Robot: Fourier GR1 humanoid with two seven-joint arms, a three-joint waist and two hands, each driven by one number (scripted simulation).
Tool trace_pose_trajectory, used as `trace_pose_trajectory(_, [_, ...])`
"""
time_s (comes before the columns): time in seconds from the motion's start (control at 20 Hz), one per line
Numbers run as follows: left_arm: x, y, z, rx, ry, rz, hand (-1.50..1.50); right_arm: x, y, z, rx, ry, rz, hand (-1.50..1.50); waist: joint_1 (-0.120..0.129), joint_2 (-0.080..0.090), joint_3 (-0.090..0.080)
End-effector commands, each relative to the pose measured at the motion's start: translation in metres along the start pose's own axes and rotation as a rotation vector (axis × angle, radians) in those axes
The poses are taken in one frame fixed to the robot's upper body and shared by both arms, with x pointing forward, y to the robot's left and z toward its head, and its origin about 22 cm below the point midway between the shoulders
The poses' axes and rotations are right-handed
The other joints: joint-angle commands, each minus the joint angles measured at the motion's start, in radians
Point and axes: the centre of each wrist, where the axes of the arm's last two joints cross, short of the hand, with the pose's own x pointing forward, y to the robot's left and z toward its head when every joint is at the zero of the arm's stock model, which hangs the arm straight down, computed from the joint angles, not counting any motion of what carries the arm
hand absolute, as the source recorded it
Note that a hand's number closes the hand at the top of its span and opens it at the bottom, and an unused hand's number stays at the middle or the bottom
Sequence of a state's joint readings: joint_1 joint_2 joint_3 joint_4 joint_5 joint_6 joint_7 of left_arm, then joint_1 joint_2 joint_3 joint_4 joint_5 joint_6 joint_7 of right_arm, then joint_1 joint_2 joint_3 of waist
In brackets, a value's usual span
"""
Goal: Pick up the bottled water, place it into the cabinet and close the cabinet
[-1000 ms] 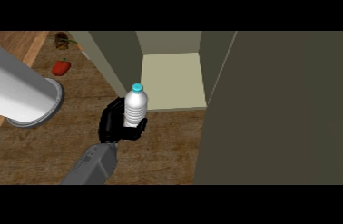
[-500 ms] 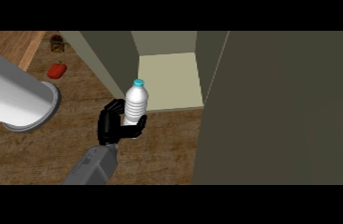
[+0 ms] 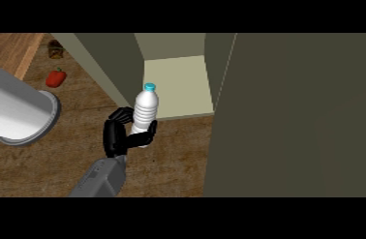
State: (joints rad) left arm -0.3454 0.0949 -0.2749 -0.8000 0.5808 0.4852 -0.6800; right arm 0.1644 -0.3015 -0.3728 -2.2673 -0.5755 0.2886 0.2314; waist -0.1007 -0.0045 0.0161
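The bottled water (image 3: 145, 113), clear with a blue cap, stands upright in my left hand (image 3: 118, 135), whose black fingers curl round its lower half. It is held just above the wooden counter (image 3: 57, 168), right in front of the open cabinet (image 3: 178, 85) and near that cabinet's left wall. The pale shelf floor inside lies bare behind the bottle. The cabinet door (image 3: 286, 117), a wide olive panel, stands open on the right. My right hand does not show.
A large grey cylinder (image 3: 22, 114) fills the left edge. A red pepper (image 3: 55, 78) and a small brown object (image 3: 55, 50) lie on the counter at far left.
The bottle and left hand keep their place in the view. The pepper, the grey cylinder and the cabinet's left wall have slid left, and the door panel fills more of the right.
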Motion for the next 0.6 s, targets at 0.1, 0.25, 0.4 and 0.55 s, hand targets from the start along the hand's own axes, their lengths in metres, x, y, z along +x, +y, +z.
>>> trace_pose_trajectory(0.1, [0.063,-0.095,-0.044,-0.148,-0.07,0.011,1.5,0.002,-0.007,-0.004,0.023,-0.008,-0.009,-1.5,-0.054,0.023,-0.015])
trace_pose_trajectory(0.25, [0.052,-0.081,-0.043,-0.102,-0.046,-0.032,1.5,0.002,-0.016,-0.004,0.015,-0.025,-0.027,-1.5,-0.066,0.029,-0.015])
trace_pose_trajectory(0.4, [0.058,-0.076,-0.052,-0.064,-0.07,-0.04,1.5,0.001,-0.018,-0.006,0.025,-0.014,-0.02,-1.5,-0.071,0.033,-0.016])
trace_pose_trajectory(0.55, [0.055,-0.084,-0.042,-0.063,-0.078,-0.014,1.5,0.002,-0.017,-0.008,0.029,-0.017,-0.032,-1.5,-0.075,0.034,-0.018])
